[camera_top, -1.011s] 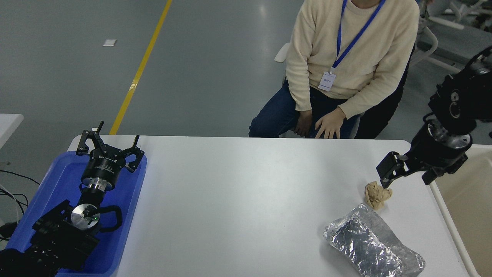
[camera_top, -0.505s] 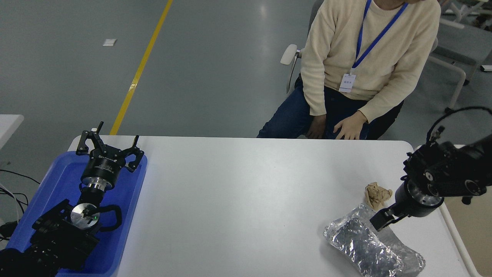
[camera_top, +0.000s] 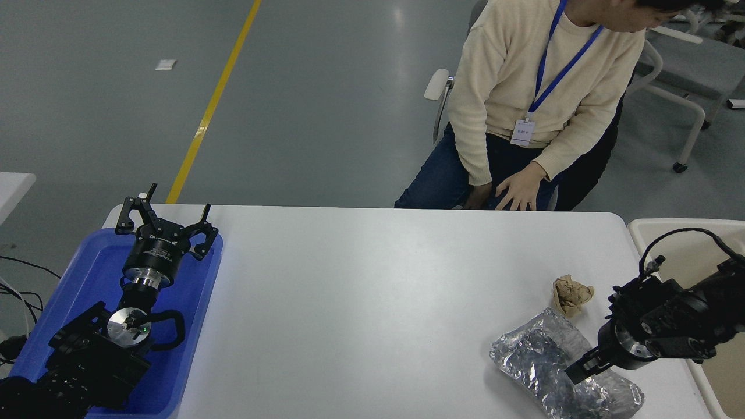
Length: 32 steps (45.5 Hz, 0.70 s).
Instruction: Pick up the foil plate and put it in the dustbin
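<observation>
- Shiny, wrinkled, oblong silver foil plate [camera_top: 559,372]: flat on white table [camera_top: 372,291], near right corner, just beside small tan crumpled paper ball [camera_top: 571,294].
- Large beige plastic dustbin [camera_top: 640,228]: off right table edge.
- Right gripper [camera_top: 582,368]: low over plate's middle; opening and contact not discernible.
- Left gripper [camera_top: 166,220]: parked over blue plastic tray [camera_top: 87,273], fingers spread, empty.
- Handling, judged: light, thin, easily crushed, slippery. Pinch raised crumpled edge; moderate force.

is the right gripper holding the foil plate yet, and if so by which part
It cannot be told. The right gripper is down on the foil plate near its middle, right side, but its jaws are mostly hidden. The plate lies on the table; the left gripper holds nothing.
</observation>
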{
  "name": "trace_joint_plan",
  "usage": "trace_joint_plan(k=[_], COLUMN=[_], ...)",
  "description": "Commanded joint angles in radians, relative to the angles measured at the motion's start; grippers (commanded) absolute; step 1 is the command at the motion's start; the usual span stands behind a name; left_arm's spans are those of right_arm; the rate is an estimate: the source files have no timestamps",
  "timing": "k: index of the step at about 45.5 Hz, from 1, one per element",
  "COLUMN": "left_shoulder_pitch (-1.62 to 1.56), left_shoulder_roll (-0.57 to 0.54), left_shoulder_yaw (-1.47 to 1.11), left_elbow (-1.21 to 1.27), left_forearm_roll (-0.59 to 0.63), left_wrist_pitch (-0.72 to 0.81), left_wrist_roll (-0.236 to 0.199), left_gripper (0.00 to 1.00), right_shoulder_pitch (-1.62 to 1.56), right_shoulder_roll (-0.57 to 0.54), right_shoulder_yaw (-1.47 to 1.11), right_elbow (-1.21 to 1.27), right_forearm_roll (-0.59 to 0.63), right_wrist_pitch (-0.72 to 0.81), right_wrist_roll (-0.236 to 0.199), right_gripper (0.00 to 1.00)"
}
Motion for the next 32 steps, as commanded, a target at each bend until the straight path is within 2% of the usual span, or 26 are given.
trace_joint_plan(k=[1, 3, 7, 19, 32], left_shoulder_pitch=[0.000, 0.000, 0.000, 0.000, 0.000], left_shoulder_roll=[0.000, 0.000, 0.000, 0.000, 0.000], left_shoulder_yaw=[0.000, 0.000, 0.000, 0.000, 0.000], left_elbow=[0.000, 0.000, 0.000, 0.000, 0.000], left_forearm_roll=[0.000, 0.000, 0.000, 0.000, 0.000], left_wrist_pitch=[0.000, 0.000, 0.000, 0.000, 0.000], left_wrist_roll=[0.000, 0.001, 0.000, 0.001, 0.001], left_gripper=[1.00, 1.00, 1.00, 1.00, 1.00], right_shoulder_pitch=[-0.018, -0.012, 0.000, 0.028, 0.158], right_shoulder_roll=[-0.010, -0.020, -0.036, -0.067, -0.146], right_shoulder_yaw=[0.004, 0.004, -0.002, -0.002, -0.013], right_elbow=[-0.017, -0.014, -0.008, 0.041, 0.233], right_forearm_roll=[0.052, 0.081, 0.123, 0.132, 0.130], right_wrist_pitch=[-0.011, -0.009, -0.007, -0.001, 0.000], right_wrist_roll=[-0.001, -0.001, -0.001, 0.001, 0.009], right_gripper=[0.06, 0.00, 0.00, 0.00, 0.00])
